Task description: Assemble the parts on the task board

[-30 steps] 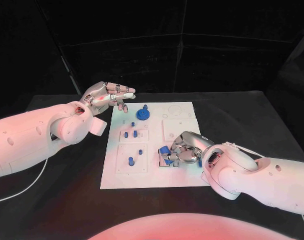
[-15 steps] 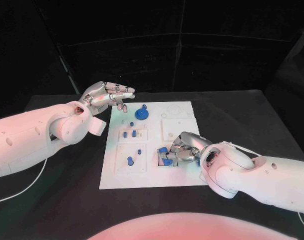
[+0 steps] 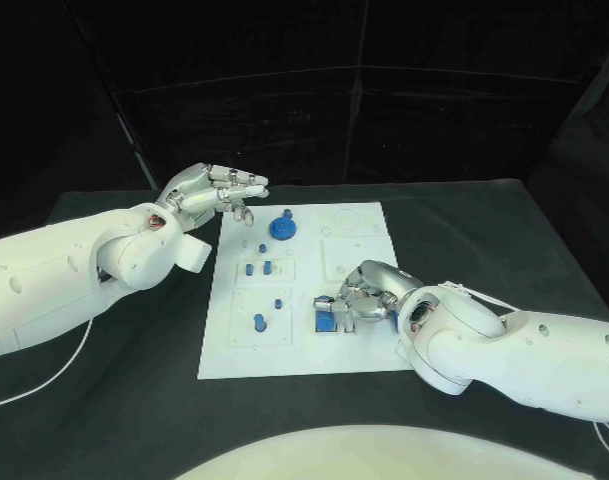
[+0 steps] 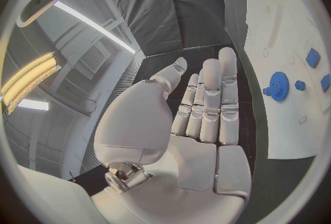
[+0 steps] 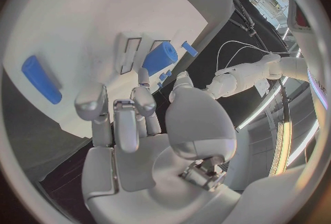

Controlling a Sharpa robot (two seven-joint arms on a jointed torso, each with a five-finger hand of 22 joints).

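The white task board (image 3: 232, 355) lies in the middle of the table. A blue gear (image 3: 281, 229) stands near its far edge, with small blue pegs (image 3: 261, 267) and a blue piece (image 3: 260, 322) closer in. My left hand (image 3: 221, 190) hovers over the board's far left corner, fingers slightly bent and close together, holding nothing. My right hand (image 3: 366, 295) is bent over blue parts (image 3: 336, 318) at the board's near right. Its fingertips (image 5: 142, 76) reach a blue cylinder (image 5: 160, 58); whether they grip it is unclear. A blue block (image 5: 41, 78) lies beside the hand.
The black table (image 3: 535, 240) has free room right of the board and behind it. White cables (image 3: 45, 375) trail under my left arm at the near left. A black curtain closes off the back.
My right hand has shifted slightly over the blue parts at the board's near right. My left hand has stayed almost still.
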